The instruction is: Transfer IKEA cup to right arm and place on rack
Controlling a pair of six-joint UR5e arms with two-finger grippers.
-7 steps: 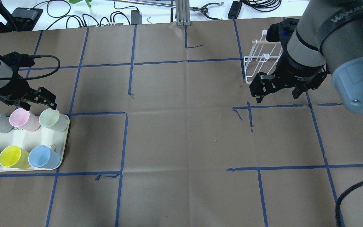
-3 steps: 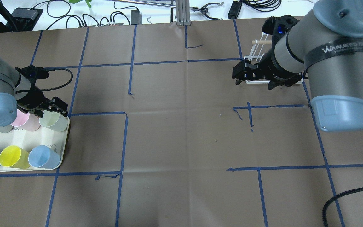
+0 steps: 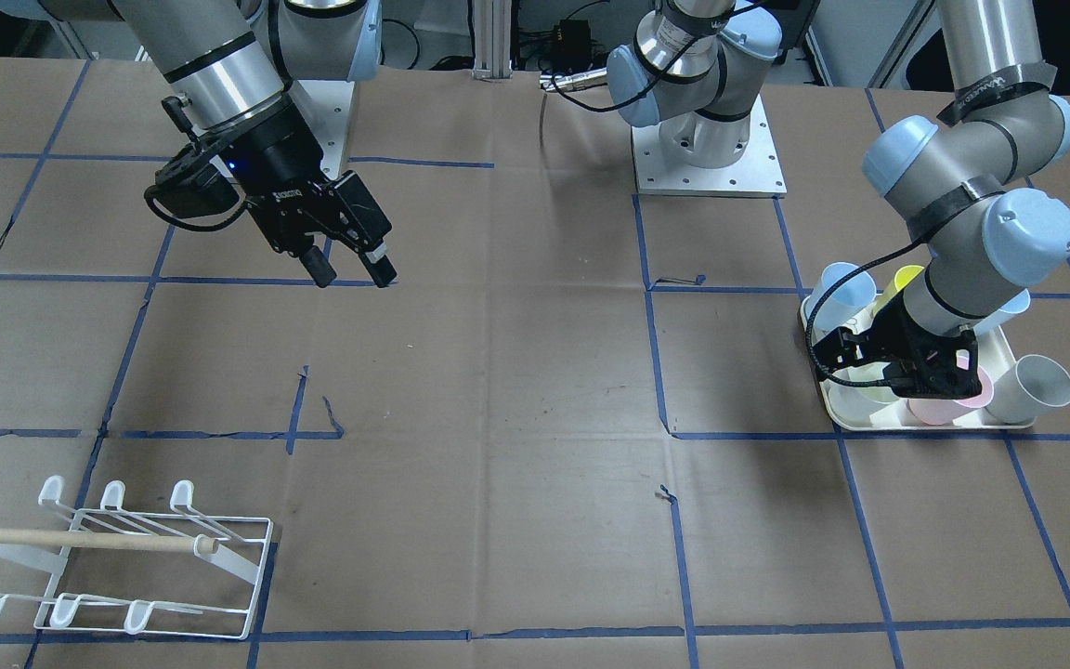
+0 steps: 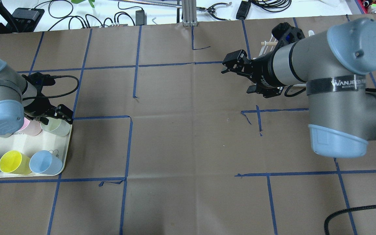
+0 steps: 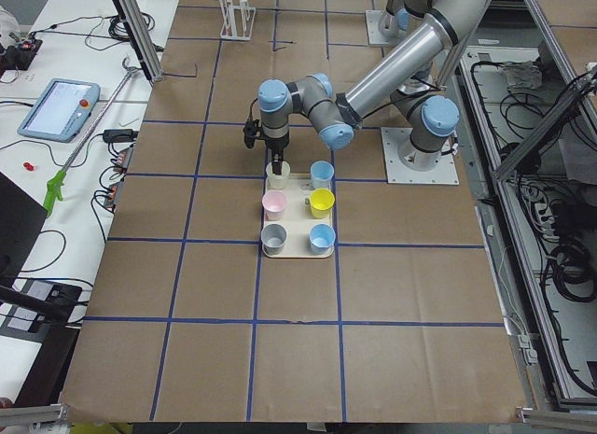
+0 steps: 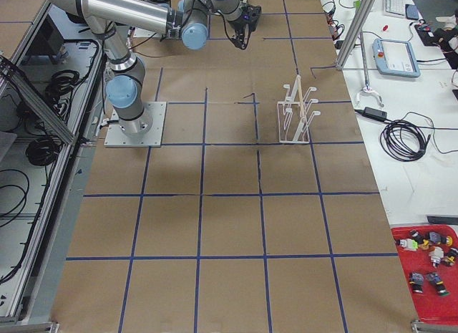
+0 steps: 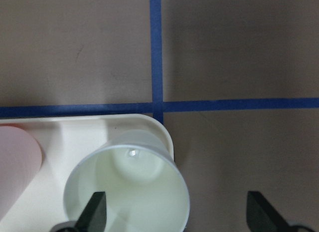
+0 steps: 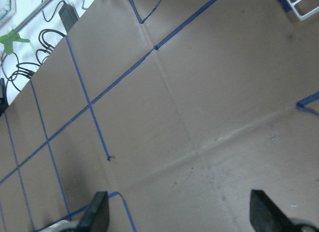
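On tray (image 7: pixel 60 137) corner, green cup (image 7: pixel 137 184) upright, mouth up, left fingers (image 7: pixel 95 212) spread astride rim, right fingers (image 8: pixel 97 213) spread.

six cups (image 5: pixel 320 203), one tray (image 4: pixel 34 142), one rack (image 3: pixel 80 539)

Left arm (image 4: pixel 2 98) points down, right arm (image 4: pixel 338 85) angled, both jaws parted.
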